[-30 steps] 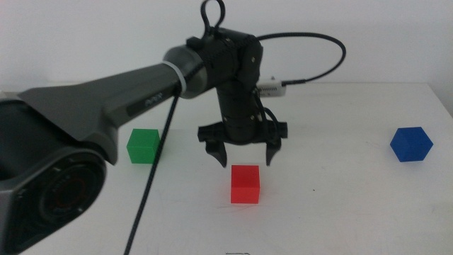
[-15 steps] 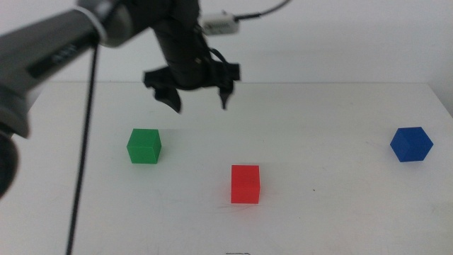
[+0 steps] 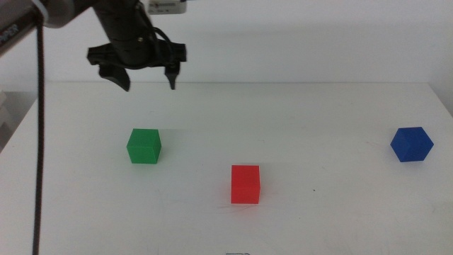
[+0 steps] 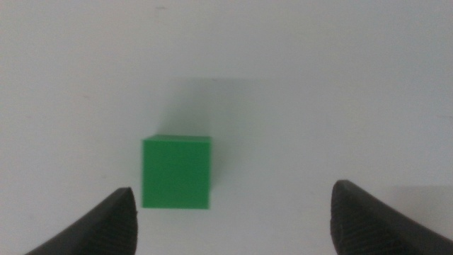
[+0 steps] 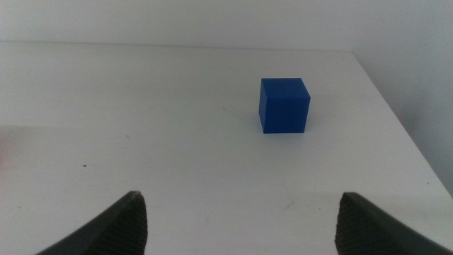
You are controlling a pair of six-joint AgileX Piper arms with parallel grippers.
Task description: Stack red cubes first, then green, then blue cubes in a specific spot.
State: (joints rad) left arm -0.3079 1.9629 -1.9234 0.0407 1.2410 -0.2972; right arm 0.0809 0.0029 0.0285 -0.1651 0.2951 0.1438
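The left hand [image 3: 145,76] hangs high over the far left part of the counter [image 3: 318,127], its two jaws wide apart and holding nothing. The green cube [image 3: 144,146] sits on the counter under this hand and a little nearer to the camera, not touching it. In the left wrist view the green cube [image 4: 177,172] lies between the two jaw tips, closer to one of them, and well below them.

The red cube [image 3: 245,184] stands near the middle of the counter at the front, well apart from the left hand. The blue cube [image 3: 411,144] rests near the right edge of the counter, far from the other two.

The right hand [image 5: 241,219] shows only in its own wrist view; the jaws are wide apart and empty. The blue cube [image 5: 284,105] lies on the counter ahead of it, apart from the jaws.

All three cubes are small, matte, with plain faces, and look the same size. The blue cube is turned with one corner to the middle camera.

I count one red cube, one green cube and one blue cube, each standing alone on the white counter
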